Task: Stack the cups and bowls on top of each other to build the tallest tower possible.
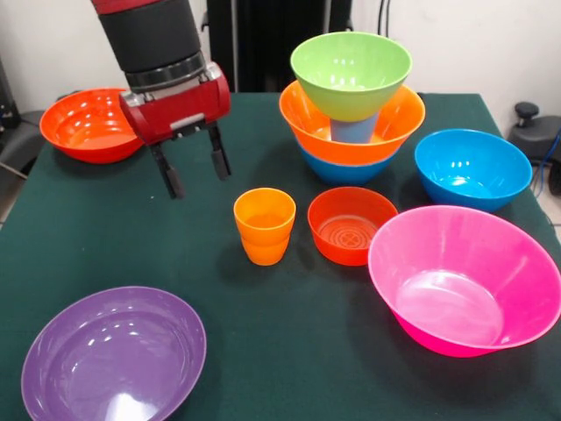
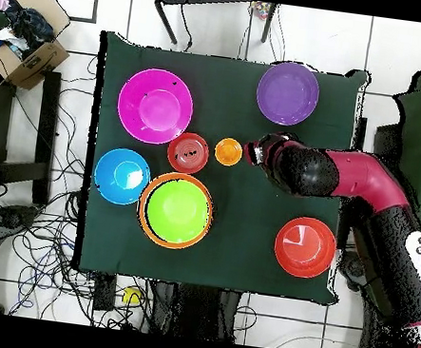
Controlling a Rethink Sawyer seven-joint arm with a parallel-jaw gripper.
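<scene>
The tower (image 1: 352, 98) stands at the back of the table: a blue bowl at the bottom, an orange bowl in it, a light blue cup (image 1: 352, 130), and a lime green bowl (image 1: 351, 72) on top. From overhead the tower (image 2: 178, 210) shows green inside orange. An orange cup stands mid-table, beside a small red-orange bowl (image 1: 351, 224). My gripper (image 1: 192, 167) hangs open and empty just left of and behind the cup; overhead, the gripper (image 2: 254, 153) is right of the orange cup (image 2: 228, 151).
A large pink bowl (image 1: 465, 281) sits at front right, a blue bowl (image 1: 472, 167) behind it. A purple bowl (image 1: 114, 355) lies at front left and a red-orange bowl (image 1: 90, 123) at back left. The green cloth (image 1: 289, 351) covers the table.
</scene>
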